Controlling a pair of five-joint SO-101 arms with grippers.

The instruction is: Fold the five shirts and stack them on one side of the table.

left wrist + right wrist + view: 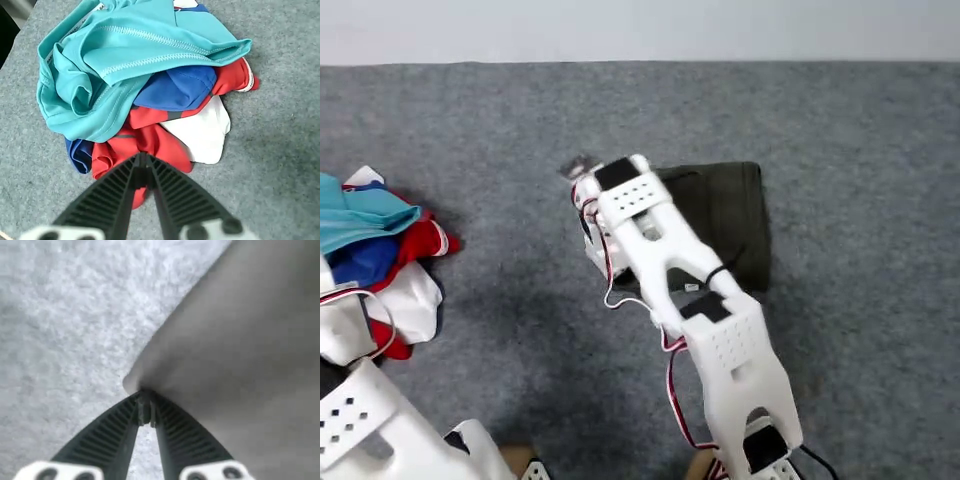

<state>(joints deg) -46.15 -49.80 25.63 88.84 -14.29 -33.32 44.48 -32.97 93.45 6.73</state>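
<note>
A dark green shirt (725, 215) lies folded on the grey table, mid-right in the high view. The right arm's white body covers the shirt's left edge, and its gripper (145, 407) is shut on a corner of that shirt (240, 340), pinching the fabric just above the table. At the table's left edge is a crumpled pile: a teal shirt (115, 55) on top, then blue (182, 87), red (150, 142) and white (202, 132) ones. My left gripper (142, 162) is shut and hangs high over the red shirt at the near side of the pile.
The grey felt table top (520, 300) stretches bare between the pile and the dark shirt, and to the right (870, 250) of it. A pale wall (640, 30) runs along the far edge. The left arm's white base (370, 420) fills the lower left corner.
</note>
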